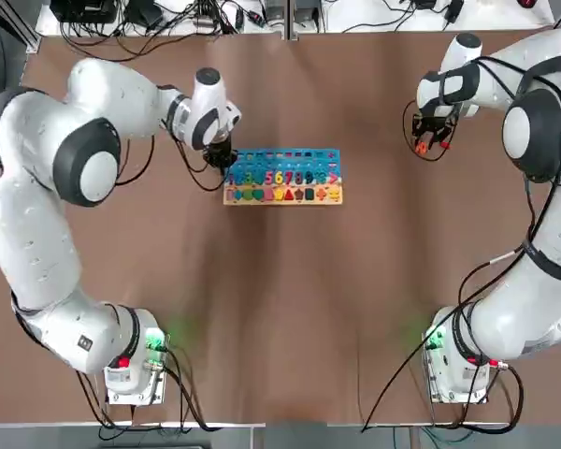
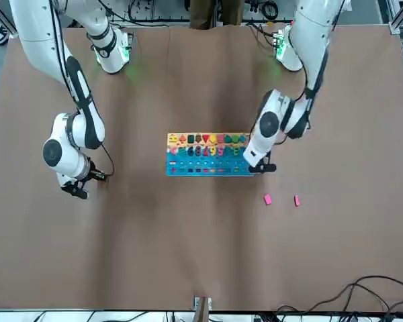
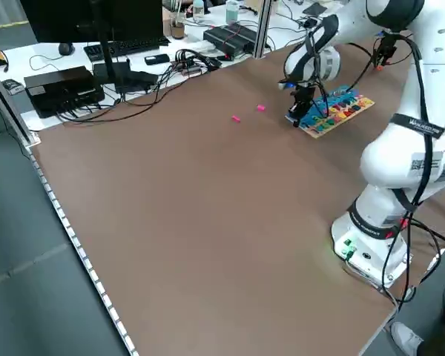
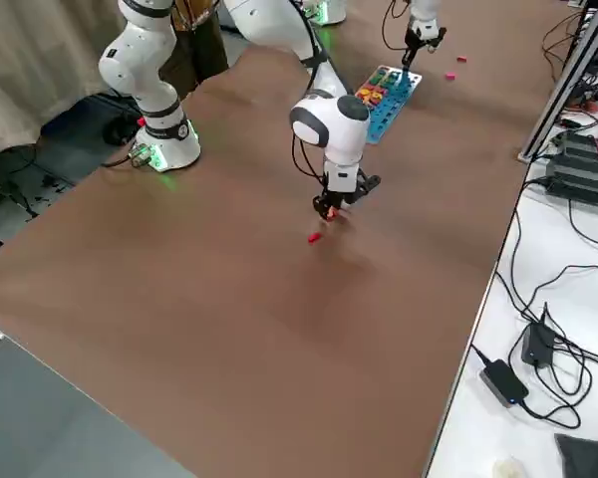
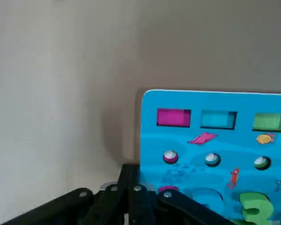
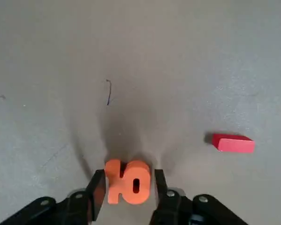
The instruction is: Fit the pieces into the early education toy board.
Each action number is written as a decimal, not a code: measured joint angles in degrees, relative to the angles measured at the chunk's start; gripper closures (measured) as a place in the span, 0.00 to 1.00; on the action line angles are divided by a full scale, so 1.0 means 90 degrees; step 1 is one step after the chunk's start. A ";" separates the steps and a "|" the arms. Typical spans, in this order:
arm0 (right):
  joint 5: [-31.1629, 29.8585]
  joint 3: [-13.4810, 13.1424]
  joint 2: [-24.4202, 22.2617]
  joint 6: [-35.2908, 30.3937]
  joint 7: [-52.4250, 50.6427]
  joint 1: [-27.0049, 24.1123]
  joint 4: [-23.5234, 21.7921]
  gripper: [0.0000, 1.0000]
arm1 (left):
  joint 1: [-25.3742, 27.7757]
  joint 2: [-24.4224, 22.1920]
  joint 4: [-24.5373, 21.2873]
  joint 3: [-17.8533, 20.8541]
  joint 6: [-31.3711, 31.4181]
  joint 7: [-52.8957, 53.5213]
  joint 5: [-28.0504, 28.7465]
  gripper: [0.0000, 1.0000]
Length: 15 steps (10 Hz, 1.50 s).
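Toy board [image 1: 281,178]: lying flat; the left gripper [image 5: 134,187], fingers clenched, hovering at its corner. Right gripper [image 6: 129,180]: fingers parted, straddling an orange piece [image 6: 128,181]; red piece [image 6: 233,143] lying nearby. Two pink pieces [image 2: 267,199] [image 2: 297,200]: resting apart, bare tabletop [image 2: 188,241] surrounding them.

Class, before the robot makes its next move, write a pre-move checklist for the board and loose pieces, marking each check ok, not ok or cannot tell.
1. Orange piece between the right gripper's jaws, away from the board: ok.
2. Orange piece gripped firmly on both sides: not ok; a slight gap shows beside one jaw.
3. Red piece outside those jaws: ok, it lies off to one side.
4. Left gripper carrying a piece: not ok; its jaws are shut at the board's edge with nothing visible between them.
5. Both pink pieces fitted: not ok, they lie on the table.
6. Slot matching the orange piece free: cannot tell.
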 joint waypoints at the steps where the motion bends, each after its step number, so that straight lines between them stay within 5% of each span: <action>1: 0.0000 0.0001 0.0000 0.0000 0.0000 0.0000 0.0000 0.51 | -0.0074 0.0111 0.0176 -0.0085 0.0018 -0.0169 -0.0009 0.99; 7: 0.0001 0.0003 0.0033 -0.0010 0.0003 0.0001 0.0001 0.58 | -0.0136 0.0508 0.0787 -0.0605 0.0035 -0.0902 -0.0010 0.99; 13: 0.0001 0.0014 -0.0026 -0.0339 0.0000 0.0026 0.0083 0.58 | -0.0475 0.1140 0.1890 -0.0676 -0.0218 -0.1200 -0.0063 0.99; 15: 0.0002 0.0050 -0.0214 -0.0653 -0.0004 0.0174 0.0200 0.58 | -0.0276 0.1042 0.2096 -0.0628 -0.0913 -0.1138 -0.0065 0.99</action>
